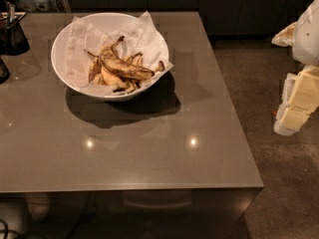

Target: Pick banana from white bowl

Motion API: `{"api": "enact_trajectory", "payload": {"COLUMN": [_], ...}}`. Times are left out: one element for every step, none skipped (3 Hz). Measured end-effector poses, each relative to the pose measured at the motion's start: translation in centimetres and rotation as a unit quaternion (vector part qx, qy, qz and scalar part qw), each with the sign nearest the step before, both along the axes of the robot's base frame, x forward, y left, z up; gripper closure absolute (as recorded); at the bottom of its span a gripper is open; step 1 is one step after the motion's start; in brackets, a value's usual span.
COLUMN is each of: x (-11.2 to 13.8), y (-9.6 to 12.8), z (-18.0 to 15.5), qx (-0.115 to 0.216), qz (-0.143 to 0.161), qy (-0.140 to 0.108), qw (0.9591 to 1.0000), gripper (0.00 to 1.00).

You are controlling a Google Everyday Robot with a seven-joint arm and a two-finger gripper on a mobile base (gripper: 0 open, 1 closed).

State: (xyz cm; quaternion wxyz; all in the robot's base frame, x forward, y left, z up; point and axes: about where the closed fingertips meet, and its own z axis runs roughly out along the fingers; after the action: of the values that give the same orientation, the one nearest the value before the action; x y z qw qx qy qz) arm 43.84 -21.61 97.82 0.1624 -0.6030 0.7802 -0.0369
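Banana (pixel 122 67): brown-blotched yellow curved fruit, judged soft, light and easily bruised; best taken across its mid-body. Glossy grey-brown table (pixel 149 158) lies nearest. Cream two-finger gripper (pixel 298 101) hangs off-table at 3 o'clock; wide open. Banana rests in paper-lined round white bowl (pixel 58 55), long axis 10-to-4 o'clock, stem toward 11.

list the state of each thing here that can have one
white bowl: upright on the table, lined with crumpled paper
bananas: browned, piled in the bowl, not yet picked
dark cup: upright at the table's left edge
gripper: beyond the table's right side, above the floor, far from the bowl
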Motion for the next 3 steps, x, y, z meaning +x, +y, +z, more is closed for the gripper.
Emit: {"api": "enact_trajectory", "payload": {"x": [0.3,2.4,5.1], "y": [0.6,2.1,3.9], "z": [0.1,0.3,0.6], "qx": [-0.003,-0.028,-0.031], "qz": [0.002,-0.021,-0.076], "qy": [-0.003,0.009,0.029], "qw": [1.0,0.9994,0.9962], "gripper": [0.0,0.0,0.0]}}
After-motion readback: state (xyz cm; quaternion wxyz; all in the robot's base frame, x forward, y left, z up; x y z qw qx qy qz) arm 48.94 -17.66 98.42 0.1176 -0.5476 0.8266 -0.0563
